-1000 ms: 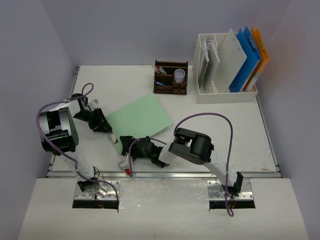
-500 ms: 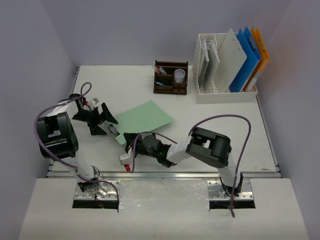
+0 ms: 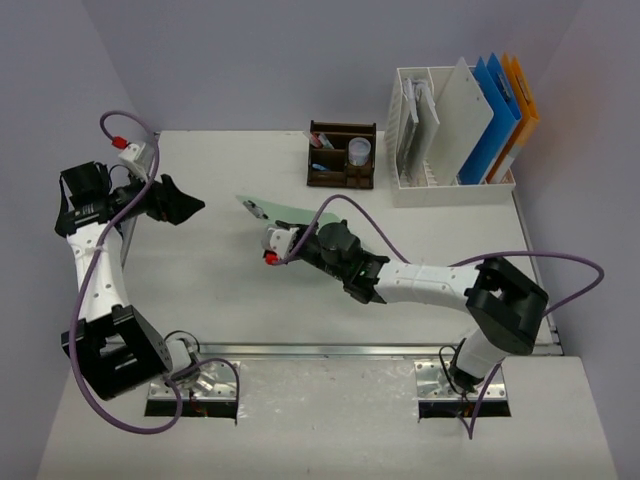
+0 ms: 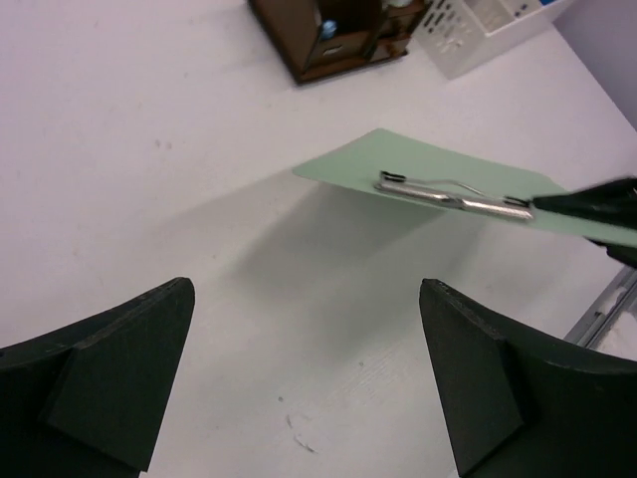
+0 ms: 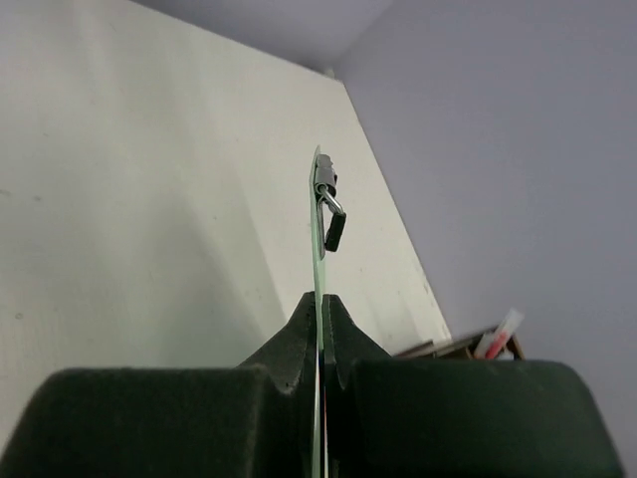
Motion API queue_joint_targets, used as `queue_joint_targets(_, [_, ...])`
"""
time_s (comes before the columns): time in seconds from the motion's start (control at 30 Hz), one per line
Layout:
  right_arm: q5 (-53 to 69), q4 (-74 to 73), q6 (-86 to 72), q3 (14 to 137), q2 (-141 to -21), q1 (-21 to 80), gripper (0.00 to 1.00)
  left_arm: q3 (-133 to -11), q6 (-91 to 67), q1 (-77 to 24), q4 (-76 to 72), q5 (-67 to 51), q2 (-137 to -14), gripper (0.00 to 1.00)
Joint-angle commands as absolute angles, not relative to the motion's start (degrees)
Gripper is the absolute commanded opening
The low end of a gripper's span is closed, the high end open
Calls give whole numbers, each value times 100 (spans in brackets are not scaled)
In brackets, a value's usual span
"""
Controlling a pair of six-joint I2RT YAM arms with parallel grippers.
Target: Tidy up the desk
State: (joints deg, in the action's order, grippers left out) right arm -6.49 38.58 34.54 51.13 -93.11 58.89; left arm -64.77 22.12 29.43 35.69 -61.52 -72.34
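Observation:
My right gripper is shut on one edge of a green clipboard and holds it in the air over the middle of the white desk. The right wrist view shows the board edge-on between the pressed jaws, its metal clip at the far end. My left gripper hangs open over the desk's left side, well apart from the board. Looking out from the left wrist, the clipboard floats ahead, casting a shadow, and nothing sits between the wide fingers.
A dark brown pen organizer stands at the back centre. To its right is a white slotted file rack holding white, blue and orange folders. A metal rail runs along the near edge.
The left gripper opened, let go of the clipboard and drew back to the far left. The right gripper shut on the board, lifted it off the desk and carried it toward the back.

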Motion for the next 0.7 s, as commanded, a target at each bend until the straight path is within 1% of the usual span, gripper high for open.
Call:
queue_joint_targets(0.0, [-384, 2891, 1782, 5522, -8528, 5473, 0, -6461, 3455, 2909, 3205, -7729, -7060, 91])
queue_joint_targets(0.07, [335, 2753, 1613, 5274, -8102, 5308, 0, -6526, 4139, 2836, 3508, -7987, -7023, 90])
queue_joint_targets(0.13, [811, 2647, 1457, 5019, -7787, 5237, 0, -6720, 5925, 2614, 4610, -7943, -7005, 88])
queue_joint_targets(0.2, [1102, 2567, 1334, 4919, -7583, 5186, 0, -6793, 7056, 2330, 5626, -7788, -7019, 86])
queue_joint_targets(0.23, [1240, 2550, 1219, 4822, -7468, 5169, 0, -6827, 8163, 2130, 6091, -7679, -7031, 83])
queue_joint_targets(0.27, [1394, 2563, 1172, 4754, -7344, 5161, 0, -6815, 8891, 1875, 6540, -7576, -7045, 82])
queue_joint_targets(0.3, [1490, 2566, 1134, 4725, -7274, 5159, 0, -6799, 9243, 1701, 6755, -7531, -7049, 79])
queue_joint_targets(0.47, [1801, 2580, 1072, 4702, -7070, 5168, 0, -6790, 9276, 939, 6664, -7554, -7125, 70])
queue_joint_targets(0.6, [1915, 2619, 1064, 4659, -7005, 5159, 0, -6846, 8681, 705, 6157, -7663, -7128, 67])
queue_joint_targets(0.67, [1934, 2688, 1046, 4649, -6979, 5159, 0, -6838, 8536, 529, 6031, -7638, -7137, 63])
